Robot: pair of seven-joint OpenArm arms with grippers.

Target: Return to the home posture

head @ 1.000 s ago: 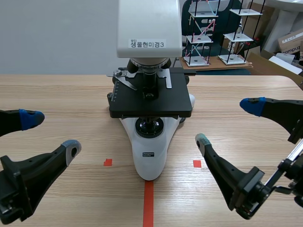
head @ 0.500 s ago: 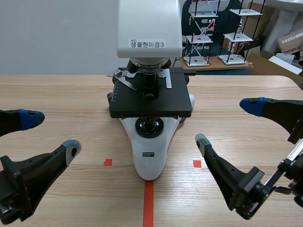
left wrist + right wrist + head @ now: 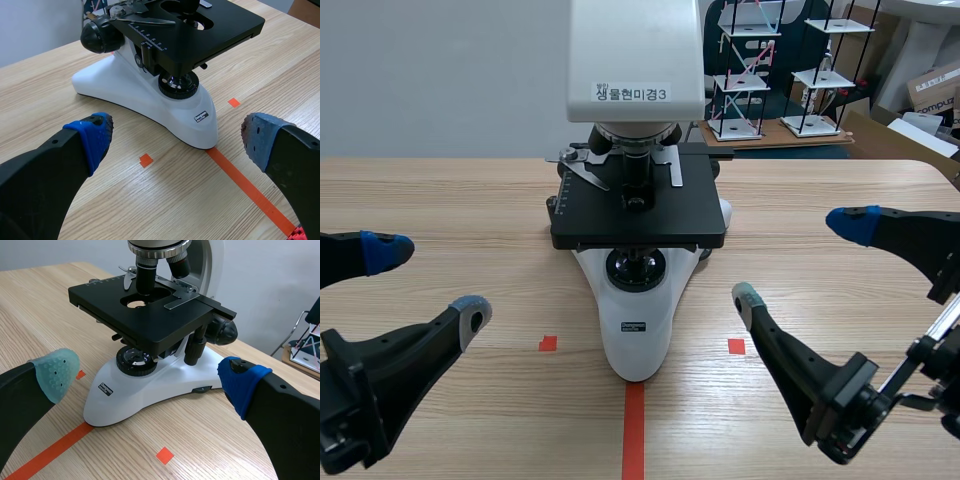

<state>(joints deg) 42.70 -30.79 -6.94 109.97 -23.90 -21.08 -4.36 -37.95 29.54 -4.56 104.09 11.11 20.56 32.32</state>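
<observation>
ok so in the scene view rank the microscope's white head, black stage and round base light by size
1-2. black stage, white head: about alike; head is cut off, so no ranking.
3. round base light, clearly smallest.

A light wooden counter [image 3: 440,190] is marked with an orange-red tape line [image 3: 633,430] and two small squares [image 3: 548,343]. A white microscope [image 3: 638,335] with a black stage is stood on it, at the line's far end.
</observation>
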